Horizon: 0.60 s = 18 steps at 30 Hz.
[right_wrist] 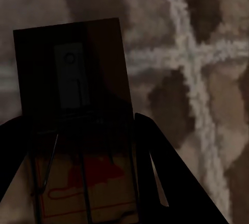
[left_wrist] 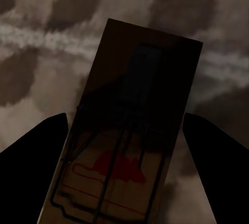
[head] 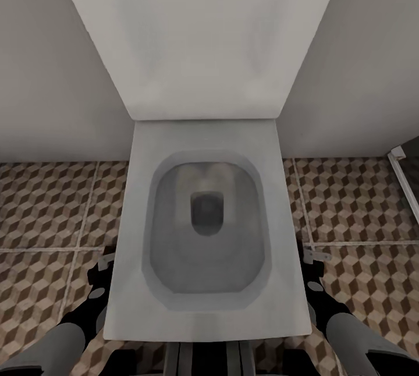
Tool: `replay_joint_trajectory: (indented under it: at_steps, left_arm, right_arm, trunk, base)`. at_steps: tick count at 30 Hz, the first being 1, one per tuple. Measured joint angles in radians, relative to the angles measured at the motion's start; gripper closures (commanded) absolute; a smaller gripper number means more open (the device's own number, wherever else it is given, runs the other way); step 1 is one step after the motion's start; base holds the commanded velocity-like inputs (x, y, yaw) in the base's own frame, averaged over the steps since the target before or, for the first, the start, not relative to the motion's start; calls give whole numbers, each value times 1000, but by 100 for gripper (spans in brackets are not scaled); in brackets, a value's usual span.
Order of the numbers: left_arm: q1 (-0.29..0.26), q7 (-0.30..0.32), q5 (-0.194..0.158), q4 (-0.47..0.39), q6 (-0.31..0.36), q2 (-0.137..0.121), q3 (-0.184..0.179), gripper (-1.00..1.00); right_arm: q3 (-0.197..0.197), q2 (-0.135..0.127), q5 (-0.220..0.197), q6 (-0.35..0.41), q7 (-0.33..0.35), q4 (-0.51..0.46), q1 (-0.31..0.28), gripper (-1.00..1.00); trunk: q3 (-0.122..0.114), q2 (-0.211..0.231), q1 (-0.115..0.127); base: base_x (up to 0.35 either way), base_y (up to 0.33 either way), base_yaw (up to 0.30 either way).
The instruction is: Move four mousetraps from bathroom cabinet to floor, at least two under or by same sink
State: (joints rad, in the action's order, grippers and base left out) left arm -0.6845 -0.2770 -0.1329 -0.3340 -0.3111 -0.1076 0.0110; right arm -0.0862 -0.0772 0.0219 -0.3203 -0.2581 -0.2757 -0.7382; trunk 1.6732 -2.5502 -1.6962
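Note:
A tan mousetrap with dark wire and a red mark sits between the dark fingers of my left gripper, which is shut on it. My right gripper is shut on a second mousetrap, held the same way. Both traps hang over the cube-patterned bathroom floor. In the head view my left gripper is low beside one side of a toilet and my right gripper beside the other. The cabinet and the sink are out of view.
A white toilet with its lid raised stands straight ahead between my arms, against pale walls. A metal-framed glass panel stands at the right edge. Tiled floor lies on both sides of the toilet.

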Motion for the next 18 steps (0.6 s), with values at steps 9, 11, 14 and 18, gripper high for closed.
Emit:
replay_joint_trajectory:
  at_steps: [9, 11, 14, 18]
  left_arm:
    - [0, 0, 0, 0, 1, 0, 0, 100]
    - [0, 0, 0, 0, 1, 0, 0, 100]
    - [1, 0, 0, 0, 1, 0, 0, 100]
    - [0, 0, 0, 0, 1, 0, 0, 100]
  right_arm:
    - [0, -1, -1, 0, 4, 0, 0, 100]
    - [-1, -1, -1, 0, 5, 0, 0, 100]
    - [-1, -1, -2, -1, 6, 0, 0, 100]
    - [-2, -1, -3, 0, 8, 0, 0, 100]
  trunk:
    - [0, 0, 0]
    - [0, 0, 0]
    - [0, 0, 0]
    - [0, 0, 0]
  base:
    - [0, 0, 0]
    - [0, 0, 0]
    - [0, 0, 0]
    - [0, 0, 0]
